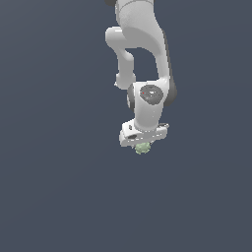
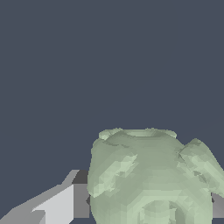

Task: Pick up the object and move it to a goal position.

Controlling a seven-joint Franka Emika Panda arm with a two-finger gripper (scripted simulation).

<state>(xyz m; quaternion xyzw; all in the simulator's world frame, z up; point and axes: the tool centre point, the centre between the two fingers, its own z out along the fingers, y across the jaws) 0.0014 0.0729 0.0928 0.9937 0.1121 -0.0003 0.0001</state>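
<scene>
Wrist view: fingers point(image 2: 65, 203) flank object point(image 2: 148, 179).

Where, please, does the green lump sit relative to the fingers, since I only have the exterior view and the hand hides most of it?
Observer: In the wrist view the pale green lump sits between the two fingers, one showing on each side of it.
Operator: Thank you. Are the fingers touching it?
Observer: The finger pad on one side meets the lump's edge with no gap visible; on the other side only a sliver of finger shows, right against the lump.
Operator: Could you describe its shape up close?
Observer: It is bumpy and roughly round, with a ring-like hollow on the face nearest the camera.
Operator: Is anything else near it?
Observer: Only plain dark background shows beyond the lump; the gripper appears closed on it.
</scene>
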